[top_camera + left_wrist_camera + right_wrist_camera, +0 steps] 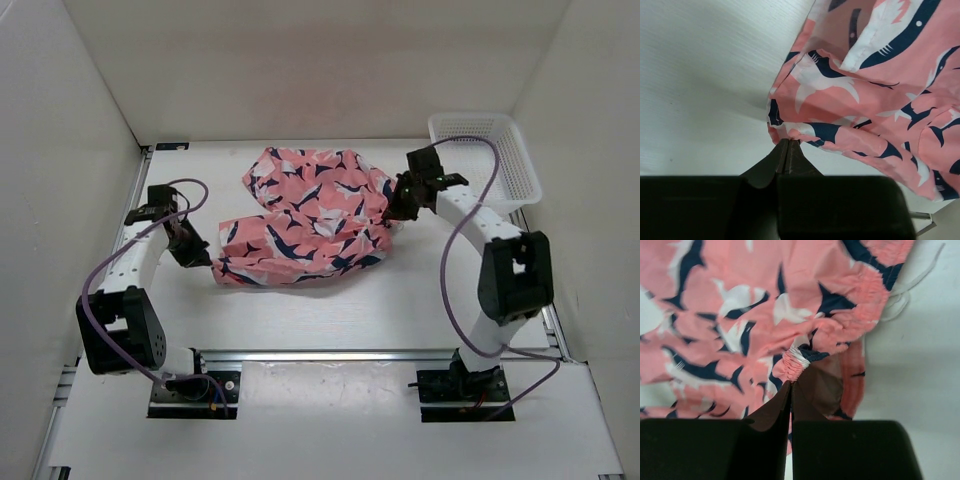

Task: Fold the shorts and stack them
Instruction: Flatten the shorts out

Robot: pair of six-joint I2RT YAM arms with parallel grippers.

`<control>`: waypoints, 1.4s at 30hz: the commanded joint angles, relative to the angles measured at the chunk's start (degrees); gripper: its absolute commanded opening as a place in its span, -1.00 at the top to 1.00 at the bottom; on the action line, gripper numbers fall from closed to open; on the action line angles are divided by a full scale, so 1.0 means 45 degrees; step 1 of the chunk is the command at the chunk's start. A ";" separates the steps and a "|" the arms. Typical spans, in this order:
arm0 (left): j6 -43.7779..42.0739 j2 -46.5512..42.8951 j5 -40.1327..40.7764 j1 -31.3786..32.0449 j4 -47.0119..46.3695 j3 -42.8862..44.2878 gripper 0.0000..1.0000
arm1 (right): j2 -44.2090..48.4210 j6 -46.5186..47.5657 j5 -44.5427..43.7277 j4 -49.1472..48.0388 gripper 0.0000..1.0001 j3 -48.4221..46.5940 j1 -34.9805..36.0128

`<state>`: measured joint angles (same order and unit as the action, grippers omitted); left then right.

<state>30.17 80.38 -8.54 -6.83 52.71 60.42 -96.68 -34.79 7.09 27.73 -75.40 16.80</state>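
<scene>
The pink shorts (305, 215) with dark blue and white sharks lie bunched up in the middle of the white table (400, 300), between the two arms. The left gripper (788, 142) pinches their hem corner tight, and the right gripper (791, 385) pinches their stretchy waistband tight. A white mesh basket (520, 175) sits in the far right corner, near the shorts.

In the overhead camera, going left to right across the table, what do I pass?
left gripper → shorts → right gripper → white mesh basket
</scene>
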 commanded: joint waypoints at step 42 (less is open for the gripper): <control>0.0463 -0.1846 -0.0642 -0.0123 0.0494 -0.0810 -0.14 | 0.4729 -0.4223 0.0748 -0.4303 -0.15 0.8337 -0.0080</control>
<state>31.86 74.52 -10.22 -7.07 55.96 56.88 -74.15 -51.07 7.79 19.18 -38.22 16.62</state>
